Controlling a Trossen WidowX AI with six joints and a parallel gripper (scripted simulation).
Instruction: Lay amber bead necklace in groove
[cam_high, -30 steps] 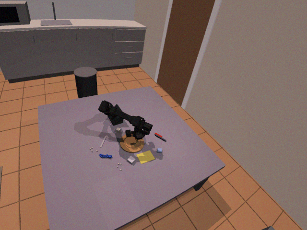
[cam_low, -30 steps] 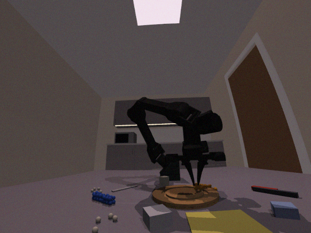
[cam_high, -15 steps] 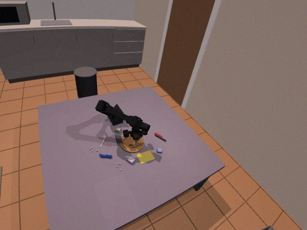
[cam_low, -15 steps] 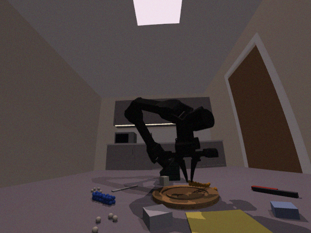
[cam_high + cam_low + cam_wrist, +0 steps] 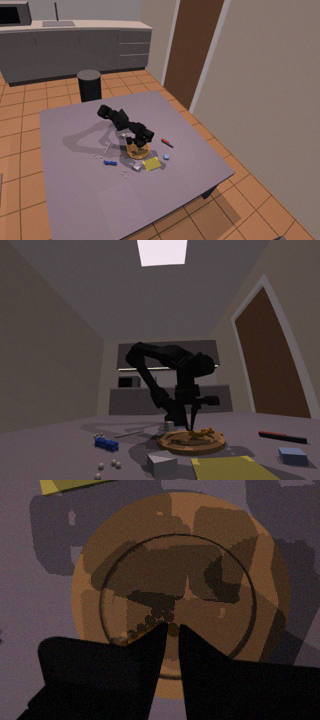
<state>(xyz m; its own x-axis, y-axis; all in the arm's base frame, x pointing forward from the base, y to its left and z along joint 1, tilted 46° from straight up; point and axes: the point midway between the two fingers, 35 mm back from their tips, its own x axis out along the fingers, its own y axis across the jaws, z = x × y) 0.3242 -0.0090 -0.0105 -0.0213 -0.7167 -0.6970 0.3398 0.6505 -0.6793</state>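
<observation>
The round bead board (image 5: 138, 156) (image 5: 191, 451) (image 5: 278, 597) is flat orange-brown wood with a circular groove. My gripper (image 5: 189, 430) (image 5: 173, 629) points down over the board, its fingertips low and nearly together. It is shut on the amber bead necklace (image 5: 206, 431) (image 5: 160, 612), with a bead visible between the tips in the wrist view. The rest of the necklace is bunched beside the tips. In the exterior view it trails right to the board's rim; in the wrist view it runs lower left toward the groove. The left finger hides part of it, and contact with the groove is unclear.
A blue bead bunch (image 5: 110, 163) (image 5: 106, 444), loose pale beads and a thin grey stick (image 5: 107, 148) lie left. A grey block (image 5: 136, 167) (image 5: 162, 464) and yellow sheet (image 5: 151, 163) are in front. A blue block (image 5: 166, 156) and red-black pen (image 5: 167, 143) lie right. A pale block (image 5: 169, 426) stands behind.
</observation>
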